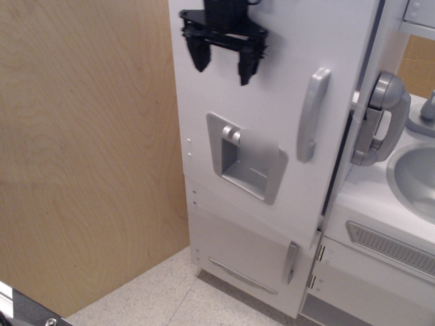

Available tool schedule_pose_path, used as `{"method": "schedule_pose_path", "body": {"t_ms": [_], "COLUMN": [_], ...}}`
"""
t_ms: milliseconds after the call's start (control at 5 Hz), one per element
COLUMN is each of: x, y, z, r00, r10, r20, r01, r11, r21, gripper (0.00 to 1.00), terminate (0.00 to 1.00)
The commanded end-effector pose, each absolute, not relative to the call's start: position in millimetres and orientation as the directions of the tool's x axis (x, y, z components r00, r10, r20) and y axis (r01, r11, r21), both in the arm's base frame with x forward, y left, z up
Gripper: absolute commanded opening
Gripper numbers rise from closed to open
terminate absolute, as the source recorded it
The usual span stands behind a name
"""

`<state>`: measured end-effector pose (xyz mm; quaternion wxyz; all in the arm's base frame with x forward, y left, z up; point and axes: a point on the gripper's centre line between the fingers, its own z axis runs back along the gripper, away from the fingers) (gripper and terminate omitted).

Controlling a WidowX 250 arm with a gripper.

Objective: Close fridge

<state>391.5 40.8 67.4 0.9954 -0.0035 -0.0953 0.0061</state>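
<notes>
The fridge point(272, 136) fills the middle of the view, its big door nearly flush with only a dark sliver at the handle side; the black gripper point(222, 62) hangs before the door's upper panel, fingers spread, holding nothing, perhaps touching the panel.

A black robot claw point(222, 62) hangs from the top edge of the frame, its two fingers point(200, 57) pointing downward and spread apart with nothing between them, poised in front of the upper face of the fridge door point(272, 102), above and left of its handle
</notes>
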Motion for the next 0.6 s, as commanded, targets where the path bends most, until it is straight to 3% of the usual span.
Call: {"method": "schedule_pose_path", "body": {"t_ms": [0,400], "x": [406.2,404.3], "y": [40.2,45.2], "z": [96.4,96.9], "r00": [0.943,0.903], "r10": [0.019,0.054], "r20": [0.332,0.427], "r01": [-0.014,-0.034], "r11": [1.000,0.998], "r21": [-0.020,-0.053], "gripper": [1.00,1.00], "terminate": [0.00,0.00]}}
